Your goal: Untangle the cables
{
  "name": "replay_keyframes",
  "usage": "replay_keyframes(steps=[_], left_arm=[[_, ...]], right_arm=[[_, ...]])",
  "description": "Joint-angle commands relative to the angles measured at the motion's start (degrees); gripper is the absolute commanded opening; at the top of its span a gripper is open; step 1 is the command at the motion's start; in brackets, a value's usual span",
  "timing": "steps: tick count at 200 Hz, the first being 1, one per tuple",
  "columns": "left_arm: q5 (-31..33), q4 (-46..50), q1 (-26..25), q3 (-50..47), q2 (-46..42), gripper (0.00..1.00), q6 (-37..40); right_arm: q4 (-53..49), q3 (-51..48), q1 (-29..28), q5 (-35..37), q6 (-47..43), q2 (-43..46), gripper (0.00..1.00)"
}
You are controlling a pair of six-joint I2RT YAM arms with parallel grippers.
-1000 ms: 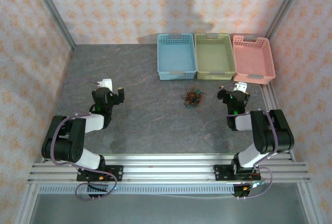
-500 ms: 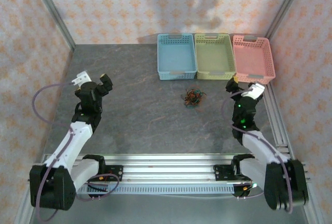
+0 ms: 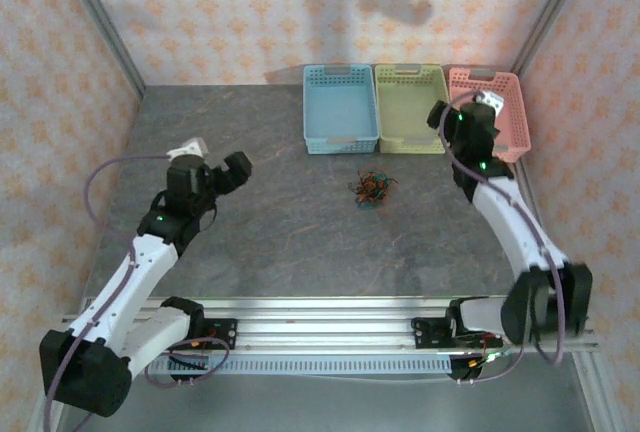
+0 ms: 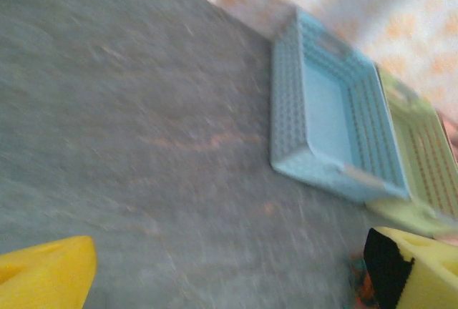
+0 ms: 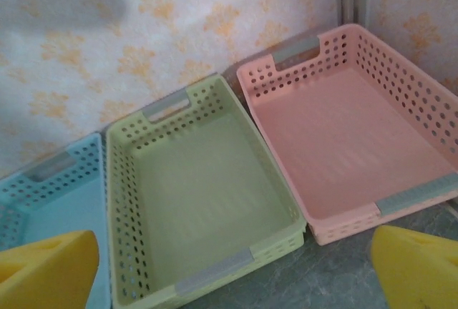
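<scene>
Left gripper (image 3: 213, 159) stands with jaws wide apart at 9 o'clock of the cables (image 3: 372, 189), well clear; right gripper (image 3: 468, 109), likewise spread, hangs at 1 o'clock of them, where green basket (image 3: 410, 107) meets pink basket (image 3: 508, 127). Cables lie as one small knot on the table (image 3: 290, 242), near 7 o'clock of the green basket. Judged light, limp and snag-prone: take a single outer loop or free end at the knot's edge, or the whole clump will lift.
</scene>
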State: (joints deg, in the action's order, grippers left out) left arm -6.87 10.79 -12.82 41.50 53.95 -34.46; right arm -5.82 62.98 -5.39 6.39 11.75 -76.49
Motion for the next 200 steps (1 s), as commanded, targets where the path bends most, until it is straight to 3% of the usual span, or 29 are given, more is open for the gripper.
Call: replay_keyframes(steps=[1,58,72,136,171,200], left_arm=[[5.18,3.83,-4.27,-1.74,-2.26,0.96,2.34],[8.12,-0.78,-4.67,-8.42,-6.46,0.93,2.10],[8.15,-1.29,-4.70,-8.80,-6.61,0.93,1.94],[7.67,-0.21,-4.76,-7.64,-6.32,0.93,2.58],[6.96,-0.29,-4.78,-7.33,-5.61,0.93,2.47],[6.68,-0.85,-4.76,-7.58,-5.61,0.93,2.55]], right_arm=[[-16.14,12.36,2.52,0.06,-1.97,-10.80,0.95],[-29.89,39.65,5.99,-1.16,-2.49,-36.69,0.91],[-33.39,46.02,6.27,-2.88,-2.09,-42.34,0.84],[-46.21,71.21,6.18,-1.64,-2.06,-60.54,0.76],[-48.16,76.03,6.18,-0.97,-2.69,-64.91,0.74],[-50.03,78.34,6.36,-0.41,-3.67,-67.92,0.60]])
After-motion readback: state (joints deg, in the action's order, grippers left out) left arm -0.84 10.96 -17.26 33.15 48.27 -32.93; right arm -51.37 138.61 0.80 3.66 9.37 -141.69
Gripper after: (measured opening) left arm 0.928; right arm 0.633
